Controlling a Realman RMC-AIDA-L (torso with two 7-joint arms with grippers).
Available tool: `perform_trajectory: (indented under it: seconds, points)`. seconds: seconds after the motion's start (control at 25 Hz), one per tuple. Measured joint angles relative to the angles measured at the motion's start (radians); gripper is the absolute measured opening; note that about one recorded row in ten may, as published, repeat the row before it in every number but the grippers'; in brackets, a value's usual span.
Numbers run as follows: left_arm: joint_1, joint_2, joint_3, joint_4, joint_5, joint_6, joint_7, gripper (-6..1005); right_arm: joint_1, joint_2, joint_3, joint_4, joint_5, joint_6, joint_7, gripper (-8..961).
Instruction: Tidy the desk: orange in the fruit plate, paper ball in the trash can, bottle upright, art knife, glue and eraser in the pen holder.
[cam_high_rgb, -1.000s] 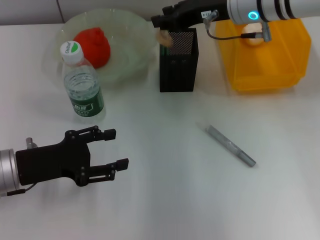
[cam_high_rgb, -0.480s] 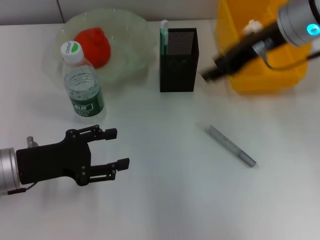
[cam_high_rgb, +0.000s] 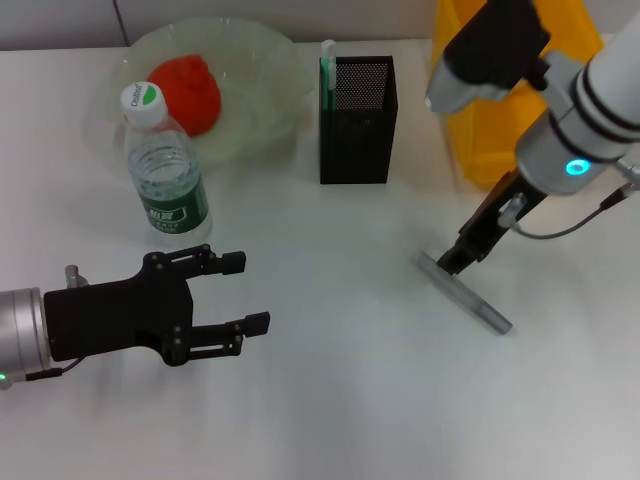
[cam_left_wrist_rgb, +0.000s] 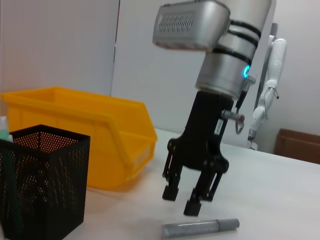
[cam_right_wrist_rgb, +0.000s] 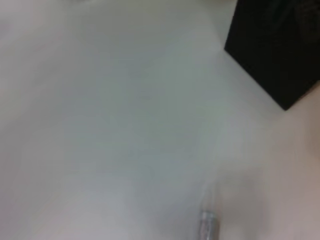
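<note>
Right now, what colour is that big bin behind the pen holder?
The bin is bright yellow-orange, plainest in the left wrist view.

Bottle — a green label with white print wraps its lower body, and a green mark sits on the white cap; neither is legible. No other text appears.

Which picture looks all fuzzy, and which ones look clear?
The right wrist view is fuzzy: the black pen holder and the grey art knife are soft smudges. The head view is clear. The left wrist view is clear too, with the right tool open just above the knife.
</note>
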Motion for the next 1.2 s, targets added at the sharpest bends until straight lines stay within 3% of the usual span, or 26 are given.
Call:
perform_trajectory:
  seconds: [0.28, 0.6, 0.8, 1.2]
  points:
    - [0.003, -0.001, 0.000, -0.001, 0.000, -0.007, 0.000, 785, 0.011, 0.001, -0.064, 0.037, 0.052, 0.037, 0.002, 514]
    - [0.008, -0.002, -0.004, -0.001, 0.000, -0.012, 0.002, 785, 0.022, 0.002, -0.093, 0.073, 0.054, 0.075, 0.004, 404]
    - [0.008, -0.002, -0.004, -0.001, 0.000, -0.012, 0.002, 785, 0.035, 0.003, -0.095, 0.097, 0.054, 0.084, 0.004, 225]
    - [0.004, -0.002, -0.008, -0.001, 0.000, -0.012, 0.003, 785, 0.017, 0.000, -0.077, 0.060, 0.055, 0.083, -0.013, 143]
